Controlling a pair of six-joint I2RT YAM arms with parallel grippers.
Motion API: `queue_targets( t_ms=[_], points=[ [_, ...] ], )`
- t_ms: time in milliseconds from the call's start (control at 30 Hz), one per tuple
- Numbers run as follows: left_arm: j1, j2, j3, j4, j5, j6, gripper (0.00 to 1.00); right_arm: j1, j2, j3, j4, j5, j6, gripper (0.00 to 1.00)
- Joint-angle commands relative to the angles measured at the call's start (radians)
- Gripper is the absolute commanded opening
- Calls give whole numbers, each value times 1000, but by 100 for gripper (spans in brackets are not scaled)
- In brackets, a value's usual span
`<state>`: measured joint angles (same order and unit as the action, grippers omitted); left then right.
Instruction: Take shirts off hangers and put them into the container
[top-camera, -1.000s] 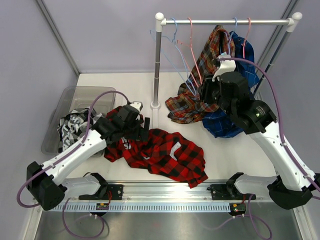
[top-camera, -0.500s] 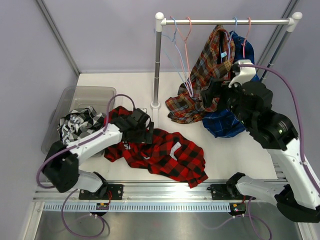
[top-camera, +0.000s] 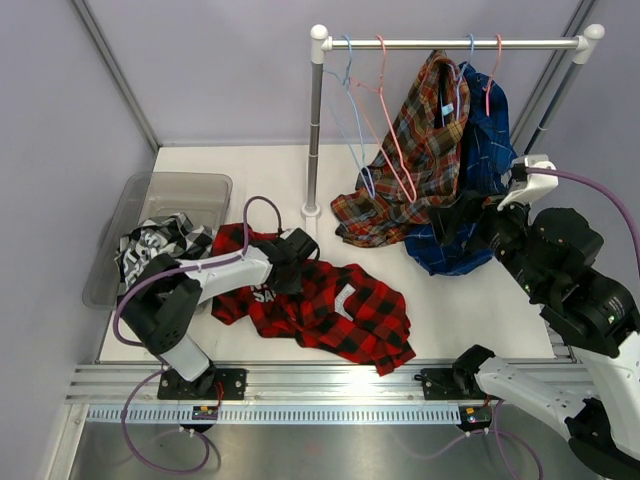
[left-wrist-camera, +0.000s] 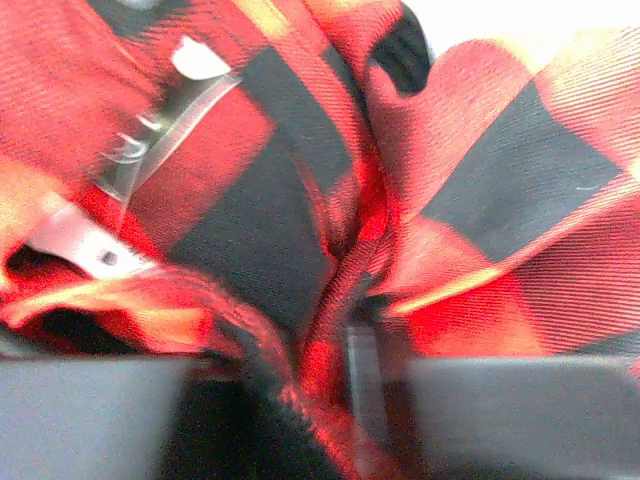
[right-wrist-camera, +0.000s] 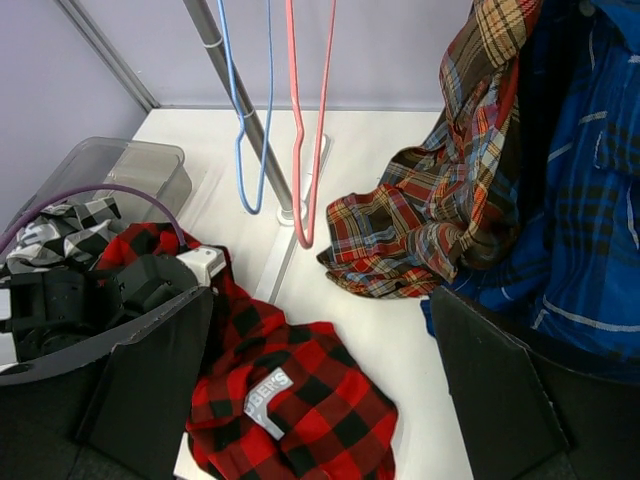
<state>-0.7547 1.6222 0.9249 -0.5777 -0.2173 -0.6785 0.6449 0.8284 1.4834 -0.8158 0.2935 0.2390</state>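
Folds of red-and-black shirt (top-camera: 350, 320) burying left gripper (left-wrist-camera: 310, 400), pinched on the cloth (close view blurred), right gripper (right-wrist-camera: 322, 388) spread wide apart

The right gripper (right-wrist-camera: 322, 305) stands wide apart, high up and facing the red-and-black shirt (right-wrist-camera: 300, 400) on the table (right-wrist-camera: 390, 330), with a blue hanger (right-wrist-camera: 243, 120) and a pink hanger (right-wrist-camera: 308, 130) hanging ahead, the tartan shirt (right-wrist-camera: 440, 210) and the blue shirt (right-wrist-camera: 590, 200) ahead-right, and the container (right-wrist-camera: 125, 165) ahead-left.
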Motion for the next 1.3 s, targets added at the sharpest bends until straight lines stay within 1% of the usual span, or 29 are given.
queue_targets(
  t_ms=[0,67,133,167,200,233,267,300,333,400,433,467,500,533,567,600,633,700,767,800,833,867,900,967,1033,1100,1167,1267],
  points=[
    [-6,-22,15,10,-51,-29,0,-5,-20,-18,-22,-20,11,99],
    [-6,-48,72,-49,-82,-12,0,-5,-43,-25,-26,-25,17,99],
    [-6,-91,127,-103,-161,13,0,-7,-66,-26,-34,-33,17,99],
    [-8,-155,162,-152,-198,26,0,-5,-72,-28,-39,-37,22,100],
    [-9,-195,237,-168,-271,45,0,-5,-81,-26,-46,-39,22,99],
    [-9,-237,279,-191,-302,101,0,-7,-92,-23,-52,-42,22,99],
    [-3,-311,325,-189,-338,140,0,-7,-97,-20,-65,-45,22,99],
    [-2,-344,410,-179,-399,234,0,-5,-100,-17,-71,-45,20,100],
    [5,-370,457,-165,-428,276,0,-5,-107,-12,-77,-45,20,99],
    [66,-410,552,-146,-459,365,0,-5,-112,-2,-92,-48,16,99],
    [87,-415,639,-120,-474,454,0,-5,-115,1,-97,-50,17,99],
    [135,-417,679,-104,-484,494,0,-7,-115,11,-101,-60,17,100],
    [159,-415,718,-88,-487,537,0,-5,-118,17,-103,-65,17,99],
    [179,-417,777,-42,-496,622,0,-5,-118,18,-102,-71,17,99],
    [211,-415,801,-13,-514,666,0,-7,-118,29,-103,-77,16,99],
    [233,-412,825,5,-534,744,0,-5,-114,35,-106,-77,13,99],
    [292,-406,885,18,-530,766,0,-7,-107,40,-106,-77,11,99],
    [356,-394,939,21,-496,812,0,-5,-101,51,-108,-80,2,99],
    [455,-387,988,21,-527,801,0,-5,-89,55,-103,-83,-9,100],
    [484,-383,1031,-9,-474,775,0,-5,-84,57,-102,-85,-12,99],
    [538,-378,1043,-43,-446,714,0,-7,-78,57,-100,-85,-15,99],
    [557,-375,1046,-54,-427,696,0,-7,-74,58,-98,-88,-23,99],
    [567,-372,1045,-60,-406,682,0,-7,-71,60,-94,-90,-24,99],
    [581,-366,1039,-76,-406,683,0,-5,-63,49,-82,-100,-29,100],
    [594,-380,991,-51,-386,683,0,-7,-57,41,-75,-105,-29,100],
    [624,-397,982,-54,-361,631,0,-5,-52,26,-66,-111,-32,99],
    [634,-407,1012,-57,-360,628,0,-7,-45,15,-60,-119,-30,99],
    [632,-427,1087,-34,-411,648,0,-7,-40,12,-57,-135,-24,99]
  ],
)
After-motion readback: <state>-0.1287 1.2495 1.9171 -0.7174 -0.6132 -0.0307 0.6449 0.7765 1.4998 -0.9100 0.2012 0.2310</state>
